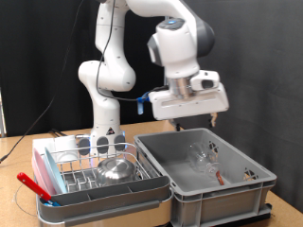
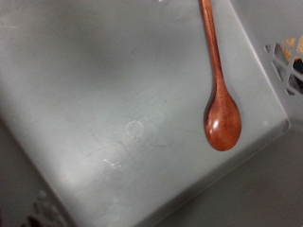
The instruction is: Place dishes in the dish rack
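Gripper: the gripper (image 1: 217,118) hangs in the air above the grey crate (image 1: 241,192), toward the crate's far right corner in the exterior view; 2 fingertips show wide apart below the white hand, so the jaws are open, and nothing is seen between them.
Dish rack: the silver wire rack (image 1: 74,170) sits in the pink-and-grey tray (image 1: 104,200) at the exterior view's left, its right side touching or just beside the crate's left wall.
Steel bowl: the shiny bowl (image 1: 117,169) lies inside the rack, near the rack's right edge.
Blue plate: a pale blue plate (image 1: 104,144) stands upright at the rack's left edge.
Glassware: 1 small clear glass piece (image 1: 200,156) rests on the crate's floor, near the middle; too faint to tell its shape.
Red utensils: 1 red handle (image 1: 34,185) sticks out over the tray's left front corner.
Wooden spoon: in the wrist view a reddish-brown spoon (image 2: 218,90) lies flat on the crate's grey floor (image 2: 95,113), its bowl close to a rounded floor corner; a small reddish piece (image 1: 219,176) shows on the crate's floor in the exterior view.
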Action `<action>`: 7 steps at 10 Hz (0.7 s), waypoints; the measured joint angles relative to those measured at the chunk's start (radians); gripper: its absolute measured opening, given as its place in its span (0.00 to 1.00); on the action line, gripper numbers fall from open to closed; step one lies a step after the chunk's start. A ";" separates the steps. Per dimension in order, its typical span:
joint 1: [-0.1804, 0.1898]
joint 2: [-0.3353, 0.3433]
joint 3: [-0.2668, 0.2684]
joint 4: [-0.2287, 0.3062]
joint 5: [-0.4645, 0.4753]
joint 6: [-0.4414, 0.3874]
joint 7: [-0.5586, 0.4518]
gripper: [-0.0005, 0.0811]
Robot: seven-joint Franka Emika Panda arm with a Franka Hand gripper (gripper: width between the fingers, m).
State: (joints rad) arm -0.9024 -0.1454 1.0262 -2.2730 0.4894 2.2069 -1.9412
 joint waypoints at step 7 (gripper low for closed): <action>0.003 0.121 0.135 0.013 -0.107 0.078 0.216 1.00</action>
State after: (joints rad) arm -0.8995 -0.0240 1.1611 -2.2596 0.3822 2.2850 -1.7249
